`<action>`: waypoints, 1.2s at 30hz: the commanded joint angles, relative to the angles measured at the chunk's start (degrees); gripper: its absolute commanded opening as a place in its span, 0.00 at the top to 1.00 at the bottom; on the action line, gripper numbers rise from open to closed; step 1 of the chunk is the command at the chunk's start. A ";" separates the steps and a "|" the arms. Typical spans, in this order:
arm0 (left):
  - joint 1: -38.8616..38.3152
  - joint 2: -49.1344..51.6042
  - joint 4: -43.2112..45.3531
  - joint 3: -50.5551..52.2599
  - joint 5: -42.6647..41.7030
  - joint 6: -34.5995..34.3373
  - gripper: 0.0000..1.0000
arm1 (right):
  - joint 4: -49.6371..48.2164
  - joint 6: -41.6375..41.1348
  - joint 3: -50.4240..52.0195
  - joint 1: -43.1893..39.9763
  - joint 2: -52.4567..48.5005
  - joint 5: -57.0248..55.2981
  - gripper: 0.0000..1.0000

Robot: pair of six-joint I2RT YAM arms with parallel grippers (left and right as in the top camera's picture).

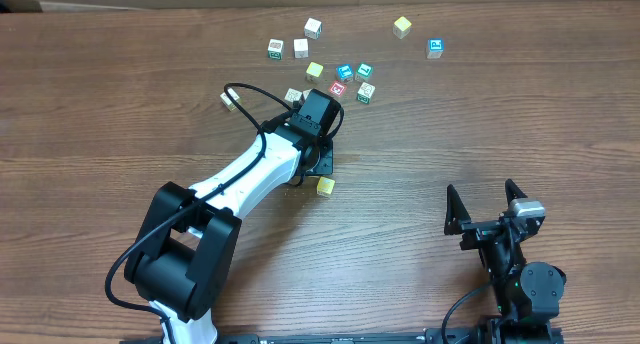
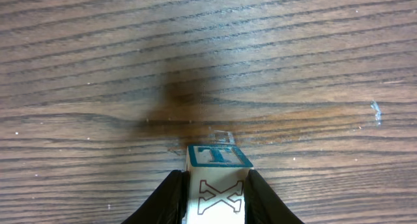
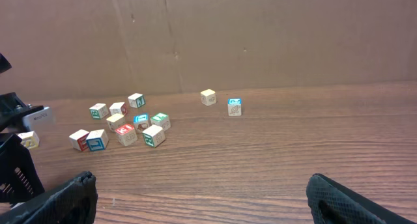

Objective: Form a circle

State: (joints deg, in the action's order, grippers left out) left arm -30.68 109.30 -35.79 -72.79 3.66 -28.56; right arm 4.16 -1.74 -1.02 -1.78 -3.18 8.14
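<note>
Sitting on the far half of the table (image 1: 520, 114), the cluster of cubes (image 1: 347, 78) lies just beyond the left arm (image 1: 250, 169) overhead; the left wrist shows the left gripper (image 2: 215, 191) pinching a lettered cube (image 2: 218, 156); the right wrist shows the right gripper (image 3: 202, 188) spread wide, well apart from that cluster.

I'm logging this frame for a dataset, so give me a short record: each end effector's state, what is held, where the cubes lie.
left end effector: shut on a lettered cube, T on top, X facing the camera
right end effector: open, empty, away from the cubes
cube cluster: bunched just beyond the left end effector, no clear ring yet
yellow cube: alone beside the left arm
loose cubes: scattered farther back
surface: wooden table
</note>
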 commanded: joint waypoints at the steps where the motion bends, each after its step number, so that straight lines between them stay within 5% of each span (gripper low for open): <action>1: -0.22 -0.63 -0.61 -0.87 -0.74 -0.17 0.75 | -0.15 -0.37 0.55 0.28 -0.02 0.11 0.00; 18: -0.22 -0.63 -1.84 -0.87 -0.72 -0.20 0.73 | -0.17 -0.35 0.55 0.28 -0.02 0.11 0.00; 23: -0.22 -0.63 -1.03 -0.87 -0.72 -0.20 0.42 | -0.15 -0.37 0.55 0.28 -0.02 0.11 0.00; 36: -0.22 0.85 -0.79 -0.76 -0.70 0.24 0.51 | -0.15 -0.37 0.55 0.28 -0.02 0.11 0.00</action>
State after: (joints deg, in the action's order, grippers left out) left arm -30.68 109.30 -36.93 -73.12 3.22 -28.53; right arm 4.16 -1.74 -1.02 -1.78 -3.18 8.14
